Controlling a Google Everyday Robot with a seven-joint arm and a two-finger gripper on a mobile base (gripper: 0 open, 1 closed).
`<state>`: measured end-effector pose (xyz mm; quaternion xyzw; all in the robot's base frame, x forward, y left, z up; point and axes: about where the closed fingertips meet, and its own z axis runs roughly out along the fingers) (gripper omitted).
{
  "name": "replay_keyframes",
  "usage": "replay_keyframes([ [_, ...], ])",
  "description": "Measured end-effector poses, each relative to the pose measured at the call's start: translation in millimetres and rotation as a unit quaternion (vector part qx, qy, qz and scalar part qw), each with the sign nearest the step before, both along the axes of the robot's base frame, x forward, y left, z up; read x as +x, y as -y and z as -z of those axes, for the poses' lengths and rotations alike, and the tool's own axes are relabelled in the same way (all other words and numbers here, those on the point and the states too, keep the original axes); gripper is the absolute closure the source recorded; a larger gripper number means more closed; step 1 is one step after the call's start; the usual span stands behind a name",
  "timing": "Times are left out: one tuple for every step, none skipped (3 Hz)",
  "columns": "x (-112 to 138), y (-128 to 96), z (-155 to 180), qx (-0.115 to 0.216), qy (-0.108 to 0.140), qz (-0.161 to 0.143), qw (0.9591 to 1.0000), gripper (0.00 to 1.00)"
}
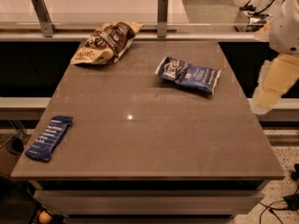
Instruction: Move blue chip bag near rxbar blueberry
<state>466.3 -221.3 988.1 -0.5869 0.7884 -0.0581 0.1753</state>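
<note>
1. Hanging at the frame's right edge, just off the counter (140,143), is the gripper (261,102) (open or closed, I cannot tell).
2. The blue chip bag (188,75) lies upper right, left of the gripper, its long axis roughly left-right.
3. The rxbar blueberry (48,137) sits lower left, well apart.

The arm (286,24) is cut off by the right edge above the pale gripper (261,99), which hangs just off the table's (154,143) right side, and the white print on the rxbar blueberry (49,137) is too small to read.
</note>
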Motion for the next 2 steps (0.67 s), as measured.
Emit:
replay_keyframes([
  [45,15,8,0.012,0.001,0.02,0.9997,0.0],
  [95,22,19,0.042,0.006,0.027,0.9987,0.0],
])
